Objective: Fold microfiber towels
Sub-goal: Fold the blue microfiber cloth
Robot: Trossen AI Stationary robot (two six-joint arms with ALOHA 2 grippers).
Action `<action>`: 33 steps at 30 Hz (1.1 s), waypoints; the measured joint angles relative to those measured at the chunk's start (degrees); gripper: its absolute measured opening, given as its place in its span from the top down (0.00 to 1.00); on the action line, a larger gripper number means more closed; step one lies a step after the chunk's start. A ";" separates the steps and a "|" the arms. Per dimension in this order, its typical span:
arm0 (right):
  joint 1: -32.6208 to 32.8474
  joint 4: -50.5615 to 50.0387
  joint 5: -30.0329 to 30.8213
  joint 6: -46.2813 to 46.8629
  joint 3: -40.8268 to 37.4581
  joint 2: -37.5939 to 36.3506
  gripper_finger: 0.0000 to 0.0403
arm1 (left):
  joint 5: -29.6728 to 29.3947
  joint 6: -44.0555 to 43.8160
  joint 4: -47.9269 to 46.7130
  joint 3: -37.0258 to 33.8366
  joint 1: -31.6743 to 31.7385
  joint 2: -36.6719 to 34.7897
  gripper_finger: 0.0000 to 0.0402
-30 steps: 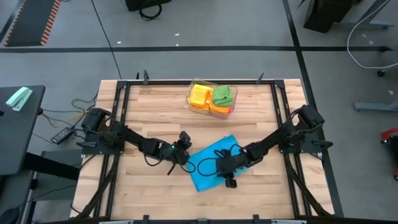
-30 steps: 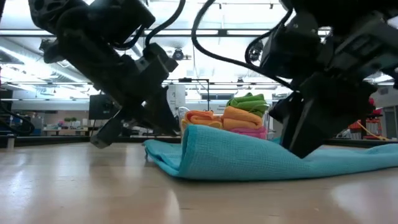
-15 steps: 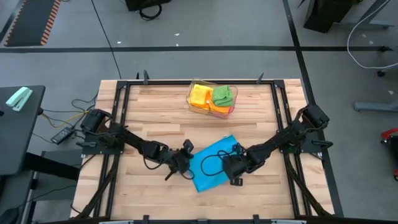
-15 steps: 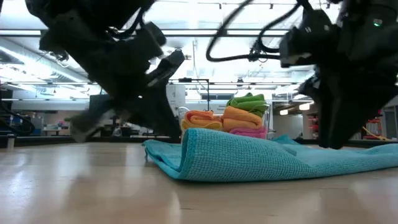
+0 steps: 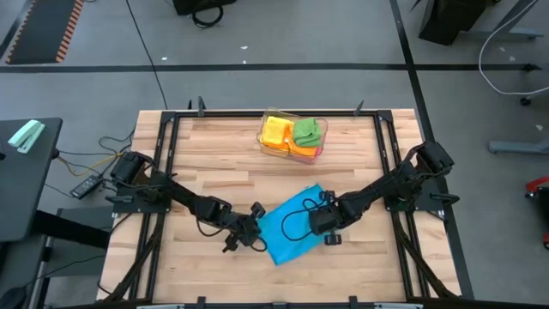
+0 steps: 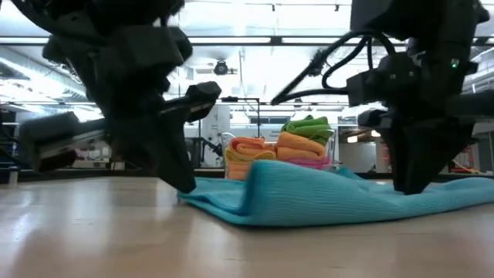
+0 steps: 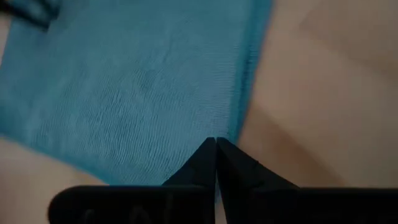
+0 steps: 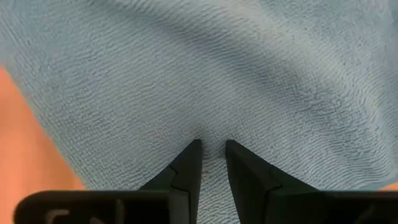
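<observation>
Left wrist view puts the left gripper (image 7: 216,144) at the edge of the blue towel (image 7: 130,81), its two dark fingertips pressed together with the hem right at their tips; whether a pinch of cloth sits between them cannot be made out. In the high view this left gripper (image 5: 250,230) is low at the towel's left edge, toward the front of the wooden table (image 5: 214,159). The right gripper (image 8: 213,147) is down on the cloth with its fingers set narrowly apart and the weave bunching slightly into the gap, so it appears to be taking a pinch and not yet clamped. From above, the right gripper (image 5: 328,225) is on the right side of the blue towel (image 5: 290,225).

Between the two, the towel lies spread and skewed on the table, mostly flat, with a raised ridge visible at table height (image 6: 309,197). No crease is made, so its first fold looks still to come.

Farther back, near the table's far edge, a clear tray (image 5: 273,152) holds a stack of the other towels: yellow (image 5: 274,130), green (image 5: 308,130), orange and pink. Those look neatly folded, so much of the job is probably done.
</observation>
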 joint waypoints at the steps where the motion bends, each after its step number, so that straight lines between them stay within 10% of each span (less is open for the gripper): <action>1: -0.82 0.20 0.30 -3.35 -0.43 -0.10 0.80 | 0.04 -0.21 0.52 0.00 -0.62 0.00 0.95; 14: -13.17 -0.18 12.62 -38.63 0.66 0.50 0.88 | -10.35 4.16 4.26 0.02 -5.24 0.00 0.97; 24: -12.40 -13.99 5.11 -19.04 10.95 0.36 0.88 | -10.65 3.04 4.00 0.04 -5.22 0.00 0.88; 33: -7.23 -7.36 3.32 -1.14 12.74 0.30 0.76 | -11.58 2.00 8.13 0.11 -4.69 1.73 0.58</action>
